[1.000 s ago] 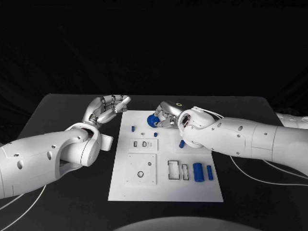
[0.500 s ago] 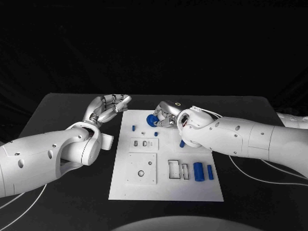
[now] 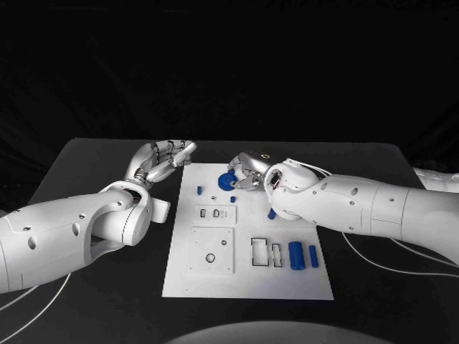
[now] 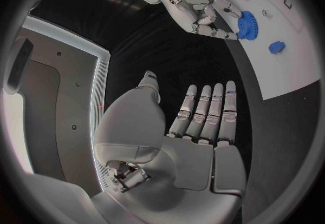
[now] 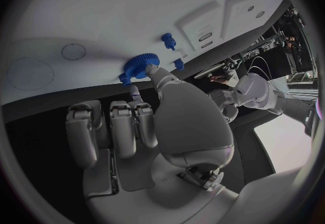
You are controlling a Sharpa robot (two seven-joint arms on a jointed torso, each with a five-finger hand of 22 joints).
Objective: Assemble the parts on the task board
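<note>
Black table point(image 3: 105, 154) under a dark backdrop, with the white board point(image 3: 245, 279) lying lengthwise in the middle. We see the right hand point(image 3: 248, 170) at the board's far end, fingers closed on a blue gear point(image 3: 227, 180); the left wrist view shows the fingertips point(image 4: 223, 33) touching the toothed rim of the gear point(image 4: 246, 24), and the right wrist view shows the thumb tip against the gear point(image 5: 141, 65), which sits at the board's far edge. We can't tell if it is lifted or resting on the board. The left hand point(image 3: 163, 161) hovers just off the board's far left corner, fingers gently curled and side by side, holding nothing; same in its own wrist view point(image 4: 203, 126). Other small blue pieces lie further along: a peg point(image 3: 199, 190) on the left side, a small piece point(image 3: 233, 199) near the middle, another piece point(image 3: 272, 213) partly under the right arm, and two cylinders point(image 3: 295, 255) and point(image 3: 313, 256) toward the near right beside some rectangular slots point(image 3: 260, 252). We judge the gear to be a light, rigid plastic part, not fragile, but smooth on its faces and so a bit slippery; the teeth give bite, so pinching across the rim looks like the best hold, keeping it flat so that it drops square onto its seat. The cylinders would probably roll, so we'd grip those across the middle.
</note>
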